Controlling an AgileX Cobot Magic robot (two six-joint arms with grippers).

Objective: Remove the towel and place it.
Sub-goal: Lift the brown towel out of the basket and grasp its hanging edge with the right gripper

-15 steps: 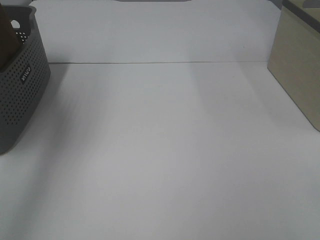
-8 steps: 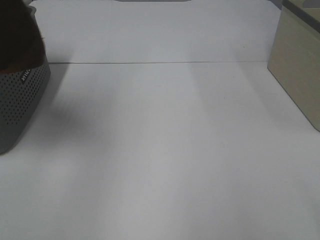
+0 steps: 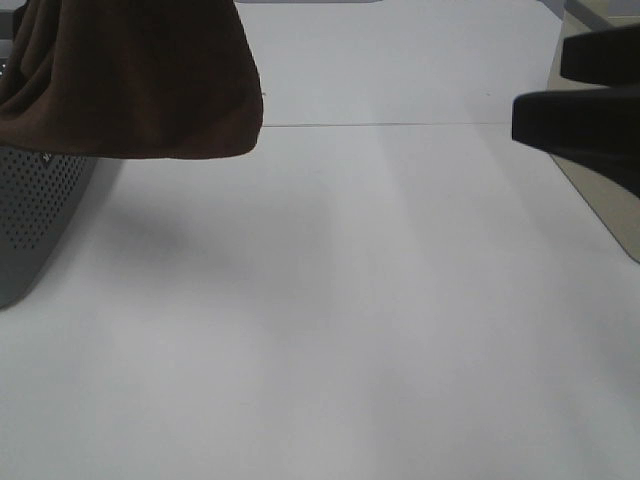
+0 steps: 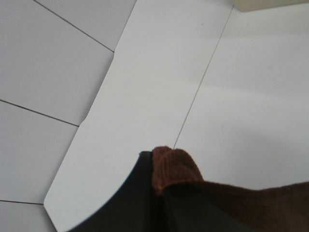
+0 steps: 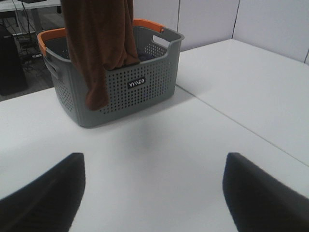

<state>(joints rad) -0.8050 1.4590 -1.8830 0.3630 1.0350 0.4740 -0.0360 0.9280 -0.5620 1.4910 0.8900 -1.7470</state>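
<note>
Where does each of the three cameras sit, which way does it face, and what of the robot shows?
Exterior high: mounted above, looking down over the white table; hanging towel and grey basket at left, open right hand at the right edge.
Left wrist: on the left arm, looking down at the table past the left hand, shut on a towel fold.
Right wrist: low over the table, facing the basket and towel between its own two fingers.
Shared: the towel appears in all three.
</note>
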